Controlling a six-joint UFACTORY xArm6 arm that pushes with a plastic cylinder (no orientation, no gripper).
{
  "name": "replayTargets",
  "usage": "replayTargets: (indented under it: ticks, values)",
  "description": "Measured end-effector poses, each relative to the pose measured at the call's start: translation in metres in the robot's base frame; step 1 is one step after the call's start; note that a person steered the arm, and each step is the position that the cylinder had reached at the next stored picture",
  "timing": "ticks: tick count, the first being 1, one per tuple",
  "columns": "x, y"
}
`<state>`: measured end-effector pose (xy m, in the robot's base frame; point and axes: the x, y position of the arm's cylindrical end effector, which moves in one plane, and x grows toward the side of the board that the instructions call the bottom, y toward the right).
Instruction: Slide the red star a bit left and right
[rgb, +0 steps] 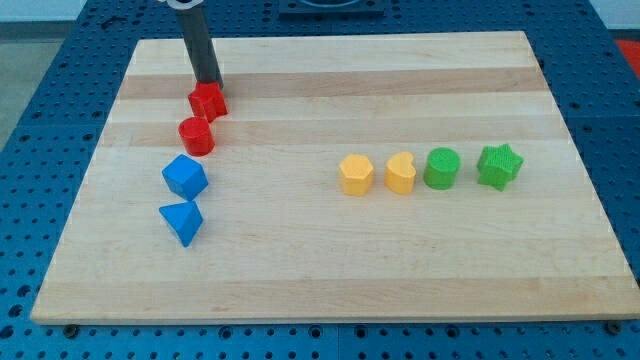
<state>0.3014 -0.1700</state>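
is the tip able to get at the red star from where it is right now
Probably yes. My tip sits right at the top edge of the red star, seemingly touching it. The red cylinder crowds the star's lower side, but its left and right sides look free.

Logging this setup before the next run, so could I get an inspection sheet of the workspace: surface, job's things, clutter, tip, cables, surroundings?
Surface: pale wooden board, flat, no marks seen.
Job's things: red star near the view's top left, with a red cylinder just below it, close or touching.
Clutter: blue block and blue wedge-like block below the red pair; at the view's right a row of yellow block, yellow heart, green cylinder, green star.
Tip: my tip sits at the red star's upper edge, seemingly touching it.
Cables: nothing seen.
Surroundings: blue perforated bench around the board.
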Motion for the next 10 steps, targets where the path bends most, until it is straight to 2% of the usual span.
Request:
replayTargets:
  ticks: [2, 3, 4, 5, 7, 8, 9, 10]
  values:
    - [-0.013, 0.012]
    - [-0.015, 0.057]
    - [0.033, 0.064]
    - [0.052, 0.045]
    - [0.041, 0.023]
    - [0.016, 0.091]
    - [-0.061, 0.085]
    - [-0.102, -0.005]
